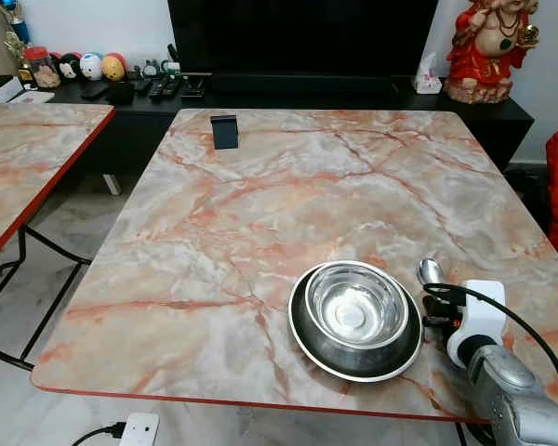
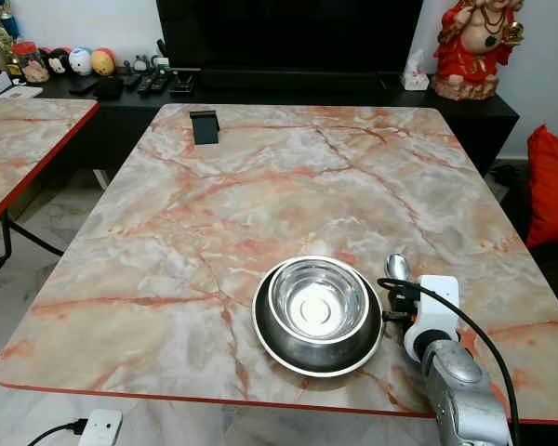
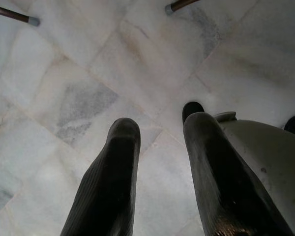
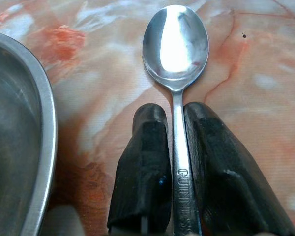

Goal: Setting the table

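Shiny metal spoon [image 4: 176,46], prob. steel

Home: TV console [image 1: 307,93], marble table [image 1: 260,204]

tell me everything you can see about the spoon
The spoon is shiny silver metal with an oval bowl facing up and a slim handle stamped with lettering that reads roughly GUINNESS. It lies along the marble-patterned table, bowl pointing away from the robot, just right of the steel plate with a gap between them. The right gripper is closed on its handle, one black finger on each side.
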Tool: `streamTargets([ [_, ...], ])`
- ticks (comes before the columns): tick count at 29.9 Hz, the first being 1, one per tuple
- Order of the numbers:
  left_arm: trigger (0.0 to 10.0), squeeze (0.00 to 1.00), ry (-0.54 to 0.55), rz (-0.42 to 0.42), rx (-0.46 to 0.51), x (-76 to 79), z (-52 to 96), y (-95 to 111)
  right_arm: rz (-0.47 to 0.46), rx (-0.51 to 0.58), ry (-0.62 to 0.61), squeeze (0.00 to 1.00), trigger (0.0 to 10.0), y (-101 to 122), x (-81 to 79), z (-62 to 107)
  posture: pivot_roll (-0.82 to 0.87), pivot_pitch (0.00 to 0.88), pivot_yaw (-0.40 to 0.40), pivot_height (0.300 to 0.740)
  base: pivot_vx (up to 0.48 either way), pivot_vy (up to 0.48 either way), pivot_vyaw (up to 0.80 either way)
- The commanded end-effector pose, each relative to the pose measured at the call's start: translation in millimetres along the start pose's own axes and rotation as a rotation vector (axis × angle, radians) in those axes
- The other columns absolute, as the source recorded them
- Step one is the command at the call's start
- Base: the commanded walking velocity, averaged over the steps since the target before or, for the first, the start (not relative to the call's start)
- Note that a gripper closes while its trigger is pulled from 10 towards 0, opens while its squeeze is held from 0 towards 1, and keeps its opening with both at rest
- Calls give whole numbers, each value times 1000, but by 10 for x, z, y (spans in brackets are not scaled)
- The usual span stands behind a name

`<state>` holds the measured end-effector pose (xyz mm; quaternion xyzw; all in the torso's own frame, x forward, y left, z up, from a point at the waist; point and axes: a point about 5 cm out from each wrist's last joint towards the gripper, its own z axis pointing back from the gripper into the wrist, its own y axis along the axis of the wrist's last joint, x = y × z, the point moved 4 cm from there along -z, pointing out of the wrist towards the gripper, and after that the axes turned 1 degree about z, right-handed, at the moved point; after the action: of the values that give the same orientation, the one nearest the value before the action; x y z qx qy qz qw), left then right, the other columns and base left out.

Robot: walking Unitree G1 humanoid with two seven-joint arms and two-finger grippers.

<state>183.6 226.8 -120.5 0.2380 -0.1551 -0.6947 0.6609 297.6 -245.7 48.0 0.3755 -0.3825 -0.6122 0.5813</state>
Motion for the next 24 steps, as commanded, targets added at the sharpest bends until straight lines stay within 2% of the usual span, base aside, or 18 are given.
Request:
streamTargets([
  [1, 10000, 0, -6, -35, -12, 17, 1, -23, -2, -48, 14, 0, 10000, -114, -55, -17, -28, 0, 23, 731, 0, 0, 0],
  [9, 10000, 0, -6, -35, -15, 18, 2, -32, 12, -47, 9, 0, 10000, -117, -59, -19, -27, 0, 24, 731, 0, 0, 0],
  [16, 10000, 0, -7, -35, -18, 14, 4, -43, 37, 12, -47, 0, 10000, -22, 31, -8, -30, 0, 24, 731, 0, 0, 0],
  [24, 10000, 0, -10, -38, -19, 13, 5, -49, 30, 91, -36, 0, 10000, 112, 1, 3, -31, 0, 25, 731, 0, 0, 0],
])
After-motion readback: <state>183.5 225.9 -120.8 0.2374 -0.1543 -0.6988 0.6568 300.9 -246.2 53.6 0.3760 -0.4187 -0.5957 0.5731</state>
